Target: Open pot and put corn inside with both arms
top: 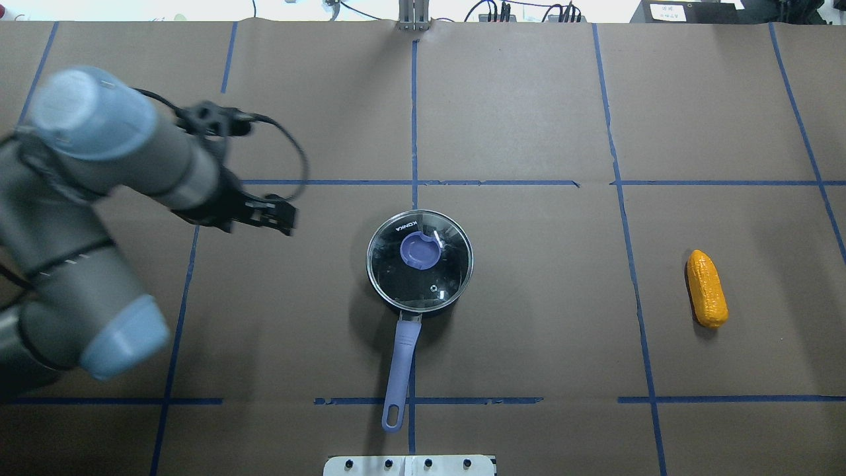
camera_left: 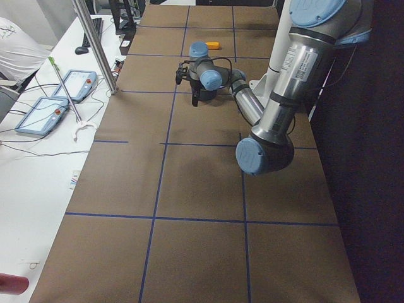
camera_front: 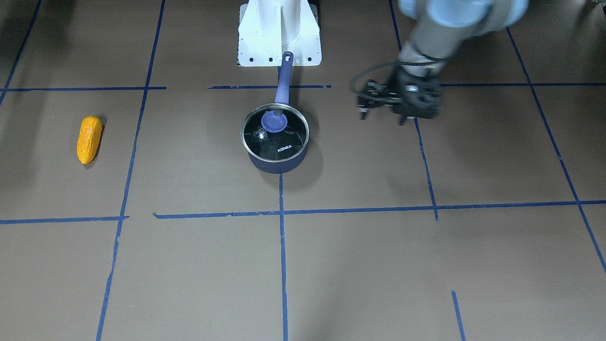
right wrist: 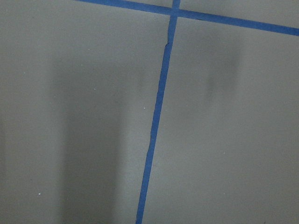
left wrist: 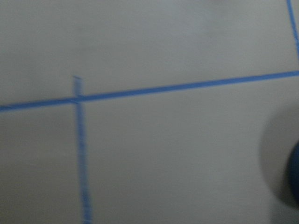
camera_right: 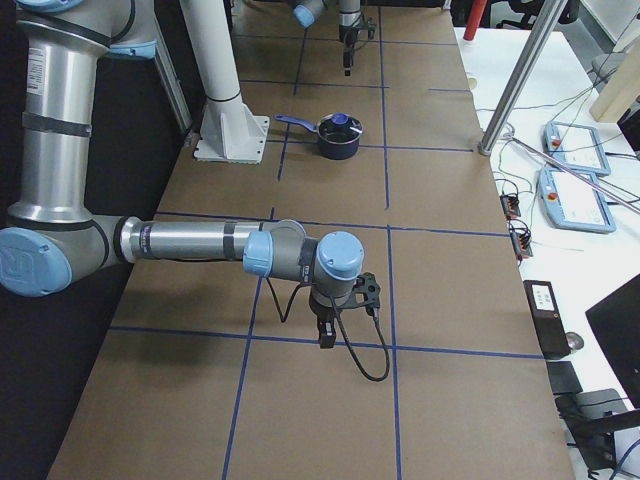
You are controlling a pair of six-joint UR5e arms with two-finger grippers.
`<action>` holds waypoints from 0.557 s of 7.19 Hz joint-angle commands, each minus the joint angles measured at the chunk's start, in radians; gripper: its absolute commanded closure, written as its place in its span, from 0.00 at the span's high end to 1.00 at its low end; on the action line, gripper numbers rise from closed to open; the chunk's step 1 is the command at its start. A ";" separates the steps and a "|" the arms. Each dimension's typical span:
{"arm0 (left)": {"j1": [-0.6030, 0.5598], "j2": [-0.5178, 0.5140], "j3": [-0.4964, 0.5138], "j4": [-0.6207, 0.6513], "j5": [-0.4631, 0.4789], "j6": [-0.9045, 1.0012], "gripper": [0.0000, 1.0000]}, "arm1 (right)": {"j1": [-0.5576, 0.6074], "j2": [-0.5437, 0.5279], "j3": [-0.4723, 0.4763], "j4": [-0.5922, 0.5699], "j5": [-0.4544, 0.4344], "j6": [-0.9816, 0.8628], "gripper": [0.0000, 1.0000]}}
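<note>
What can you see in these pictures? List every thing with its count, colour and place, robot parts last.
pot: one, dark navy, purple-blue handle, table centre
lid: one, clear glass, purple-blue knob, on the pot
corn: one, orange-yellow, apart on the robot's right of the pot
tape lines: several, blue, gridding the brown table
base plate: one, white, robot's edge
arms: two, grey with light blue caps; left arm, right arm
left claw: one, black, above the table left of the pot; open
right claw: one, black, far from the pot; open
</note>
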 commanded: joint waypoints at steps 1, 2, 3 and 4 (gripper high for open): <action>0.101 -0.254 0.156 0.080 0.083 -0.167 1.00 | 0.000 0.000 -0.002 0.000 0.000 0.000 1.00; 0.104 -0.349 0.265 0.077 0.114 -0.197 1.00 | 0.000 0.000 -0.002 0.000 0.000 0.000 1.00; 0.130 -0.376 0.292 0.076 0.119 -0.203 1.00 | 0.000 0.000 -0.003 0.000 0.000 0.000 1.00; 0.157 -0.391 0.306 0.074 0.147 -0.205 1.00 | -0.001 0.000 -0.003 0.000 0.000 0.000 1.00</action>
